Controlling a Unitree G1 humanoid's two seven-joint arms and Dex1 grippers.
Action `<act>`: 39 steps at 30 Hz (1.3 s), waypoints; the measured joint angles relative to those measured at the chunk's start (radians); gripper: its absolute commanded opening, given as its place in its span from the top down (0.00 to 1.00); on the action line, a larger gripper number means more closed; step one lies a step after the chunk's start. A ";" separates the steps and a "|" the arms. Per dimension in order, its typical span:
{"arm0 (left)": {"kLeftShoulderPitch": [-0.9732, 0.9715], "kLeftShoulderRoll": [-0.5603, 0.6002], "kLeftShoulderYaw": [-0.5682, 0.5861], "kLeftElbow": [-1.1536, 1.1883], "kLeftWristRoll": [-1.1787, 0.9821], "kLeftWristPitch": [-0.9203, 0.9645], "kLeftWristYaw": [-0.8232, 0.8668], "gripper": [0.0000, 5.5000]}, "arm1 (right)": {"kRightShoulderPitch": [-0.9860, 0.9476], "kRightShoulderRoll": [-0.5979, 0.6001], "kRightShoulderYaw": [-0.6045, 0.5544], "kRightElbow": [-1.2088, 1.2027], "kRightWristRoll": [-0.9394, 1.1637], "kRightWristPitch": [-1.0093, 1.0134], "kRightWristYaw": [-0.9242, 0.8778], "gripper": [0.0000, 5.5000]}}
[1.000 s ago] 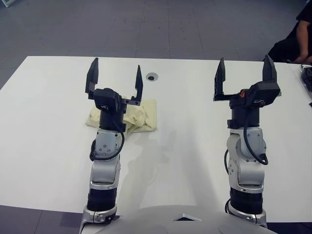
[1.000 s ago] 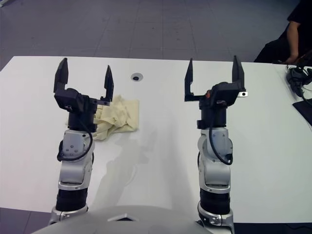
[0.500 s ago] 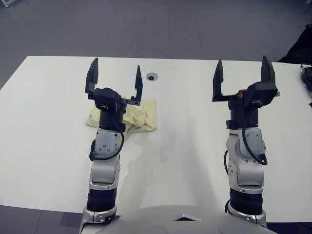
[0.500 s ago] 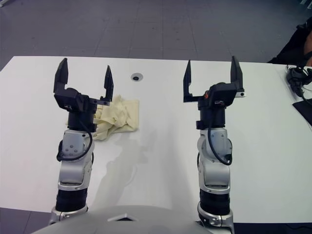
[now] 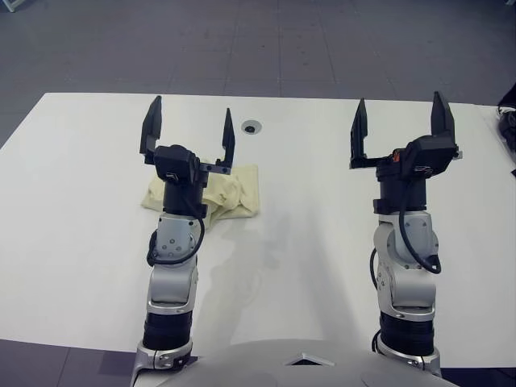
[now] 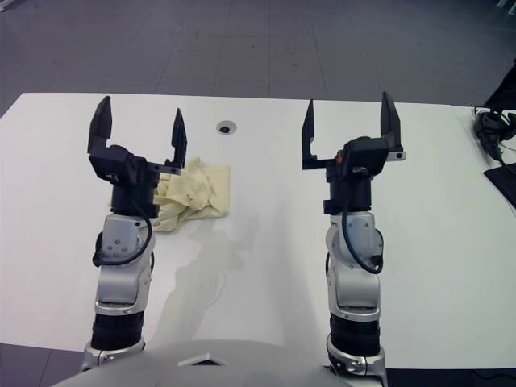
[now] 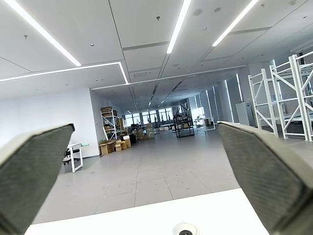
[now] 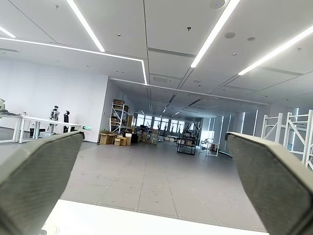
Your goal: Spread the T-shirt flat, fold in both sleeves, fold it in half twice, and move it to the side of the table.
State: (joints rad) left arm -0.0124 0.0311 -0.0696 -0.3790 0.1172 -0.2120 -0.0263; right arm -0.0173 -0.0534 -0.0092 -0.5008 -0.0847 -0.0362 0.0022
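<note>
T-shirt [image 5: 234, 192] — pale yellow, crumpled — lies bunched on table [image 5: 81, 201].

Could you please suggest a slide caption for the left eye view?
Left claw and right claw open and upright over the white table, crumpled cream T-shirt behind the left.

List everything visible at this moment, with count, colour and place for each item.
T-shirt: one, pale yellow, bunched on the table's left half.
table: one, white, under both arms.
cable grommet: one, grey, round, set in the table near its far edge, beyond the T-shirt.
cables: dark bundle, count unclear, at the table's right edge.
floor: grey tiles, beyond the table.
left gripper: one, black, open, pointing up, partly in front of the T-shirt.
right gripper: one, black, open, pointing up, over the table's right half.
</note>
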 measured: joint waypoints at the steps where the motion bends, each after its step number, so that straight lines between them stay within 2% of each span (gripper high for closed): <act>1: 0.000 0.000 0.000 0.000 0.000 0.000 0.000 0.02 | 0.000 0.000 0.000 0.000 0.000 0.000 0.000 0.03; 21: -0.005 0.003 0.003 0.013 0.009 0.001 0.003 0.02 | 0.000 0.000 0.012 0.000 0.000 0.001 0.004 0.03; 24: -0.030 0.034 0.032 0.035 0.018 0.038 -0.001 0.02 | -0.006 0.000 0.014 0.012 0.000 0.001 0.004 0.03; 28: -0.130 0.194 0.109 0.164 0.083 0.162 -0.049 0.02 | -0.025 0.001 0.019 0.048 0.001 0.000 0.005 0.03; 32: -0.255 0.406 0.154 0.382 0.122 0.083 -0.118 0.02 | -0.043 0.002 0.021 0.068 0.001 -0.002 0.003 0.03; 36: -0.341 0.586 0.059 0.694 0.269 -0.100 -0.149 0.02 | -0.047 0.003 0.021 0.079 0.000 -0.006 0.001 0.03; 39: -0.400 0.632 -0.053 0.964 0.416 -0.168 -0.089 0.02 | -0.048 0.004 0.020 0.083 0.000 -0.011 -0.001 0.03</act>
State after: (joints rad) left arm -0.4123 0.6635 -0.1222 0.5847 0.5329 -0.3805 -0.1151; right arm -0.0648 -0.0499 0.0107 -0.4182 -0.0845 -0.0471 0.0012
